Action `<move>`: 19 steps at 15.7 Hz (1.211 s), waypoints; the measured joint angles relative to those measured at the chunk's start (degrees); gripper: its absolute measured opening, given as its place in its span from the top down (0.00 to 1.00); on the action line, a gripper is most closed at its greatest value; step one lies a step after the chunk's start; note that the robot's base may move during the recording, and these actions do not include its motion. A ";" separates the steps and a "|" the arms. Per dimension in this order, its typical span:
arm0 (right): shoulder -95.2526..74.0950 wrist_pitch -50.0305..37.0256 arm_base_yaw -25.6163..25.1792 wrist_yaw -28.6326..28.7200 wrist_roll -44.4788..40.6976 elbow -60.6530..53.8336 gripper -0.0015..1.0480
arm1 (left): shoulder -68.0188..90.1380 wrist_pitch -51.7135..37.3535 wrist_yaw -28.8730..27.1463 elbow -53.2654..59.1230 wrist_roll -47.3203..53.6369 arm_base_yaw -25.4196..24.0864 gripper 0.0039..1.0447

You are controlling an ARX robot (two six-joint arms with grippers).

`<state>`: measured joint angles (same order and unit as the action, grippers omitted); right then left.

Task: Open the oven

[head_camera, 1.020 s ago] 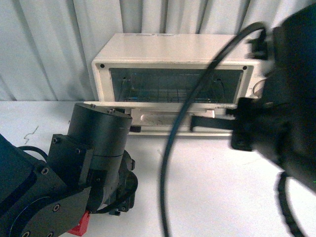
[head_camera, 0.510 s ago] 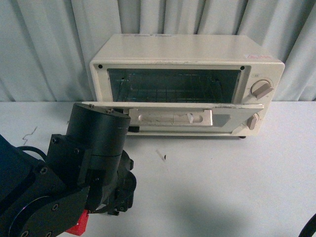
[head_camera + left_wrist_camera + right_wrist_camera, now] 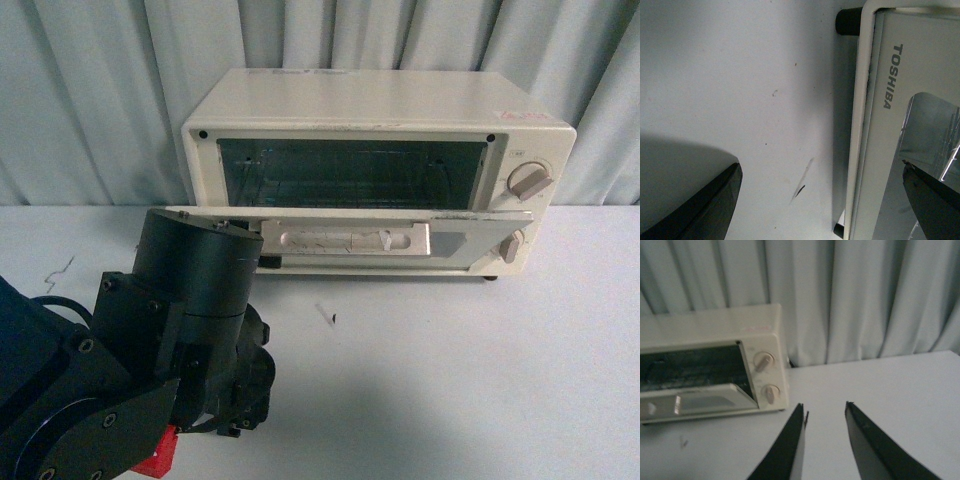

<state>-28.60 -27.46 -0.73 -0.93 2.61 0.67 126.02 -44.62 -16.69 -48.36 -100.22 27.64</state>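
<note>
The oven (image 3: 380,110) stands in the upper middle of the front view, on a white table (image 3: 450,370) before a grey curtain (image 3: 90,90). Its door (image 3: 470,232) hangs partly down, and in the left wrist view the door reads TOSHIBA. The black left arm (image 3: 190,320) fills the lower left and covers the door's left corner. The left gripper (image 3: 821,170) is spread wide and holds nothing. The right gripper (image 3: 824,407) is narrower, also empty, above bare table. Bare table spreads across the lower right of the front view.
</note>
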 joint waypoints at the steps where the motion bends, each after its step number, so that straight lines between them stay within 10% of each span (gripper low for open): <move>1: 1.55 1.29 0.48 0.55 -1.05 0.00 0.87 | 0.00 -0.02 -0.09 0.00 -0.02 0.02 0.06; 2: 4.33 3.06 0.72 0.94 -1.62 -0.02 0.99 | 0.00 -0.02 -0.07 0.00 0.02 0.02 0.06; 19: 28.39 27.61 0.72 0.94 -2.27 0.00 0.98 | 0.00 -0.04 -0.02 0.00 -0.02 -0.02 0.06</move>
<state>-0.21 0.14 -0.01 0.01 0.34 0.67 126.02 -44.66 -16.71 -48.36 -100.25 27.62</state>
